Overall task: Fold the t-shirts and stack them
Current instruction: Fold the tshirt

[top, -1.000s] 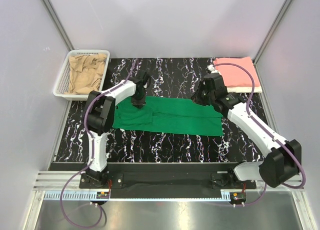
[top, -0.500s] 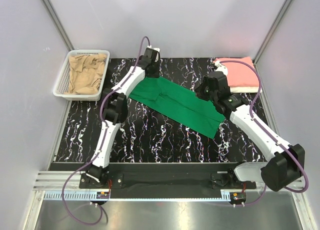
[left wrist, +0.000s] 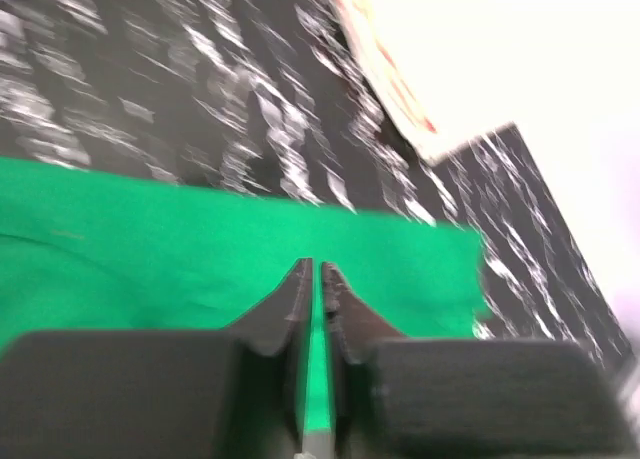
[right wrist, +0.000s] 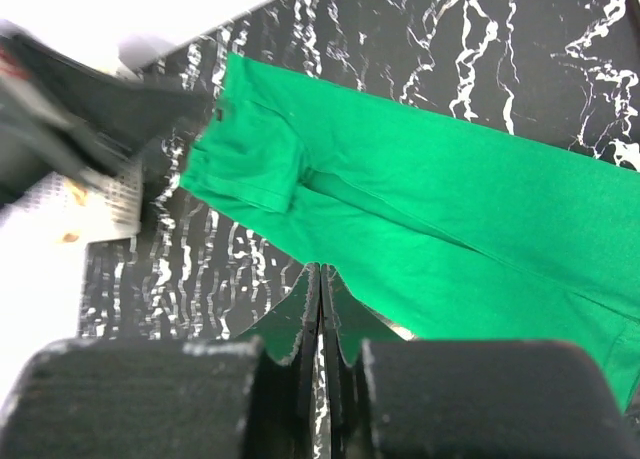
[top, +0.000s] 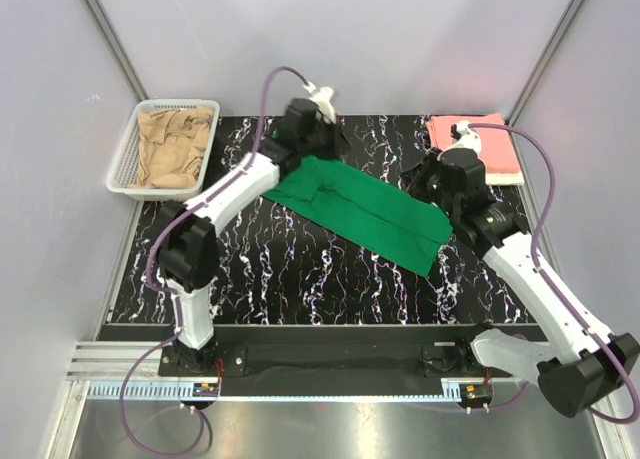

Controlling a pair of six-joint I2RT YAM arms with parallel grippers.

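Pale grey walls stand round a black bench [top: 300, 279] with white streaks like marble. At the far left corner sits a white basket [top: 120, 164] with holes in its sides. A tan t-shirt [top: 172, 144] lies crumpled inside it and fills most of it.

At the far right corner a pink t-shirt [top: 490, 144] lies folded flat. It rests on top of a white t-shirt [top: 508, 181], which shows only as a thin edge under it. That pile is not in any basket; it sits right on the bench.

In the middle lies the green t-shirt [top: 365, 209]. It is folded into a long strip and lies slanted, with one end toward the far left and the other toward the near right. A sleeve is tucked over at the far left end.

The left gripper [left wrist: 316, 272] is raised high above the bench. Its jaws are almost closed, with only a thin slit between them. Its own camera view is blurry, and I cannot tell whether any cloth is pinched in there.

The right gripper [right wrist: 320, 271] is by the right end of the green t-shirt, near the pink pile. Its jaws are pressed tight together. The tips sit over the edge of the green cloth, and I cannot tell whether they hold it.
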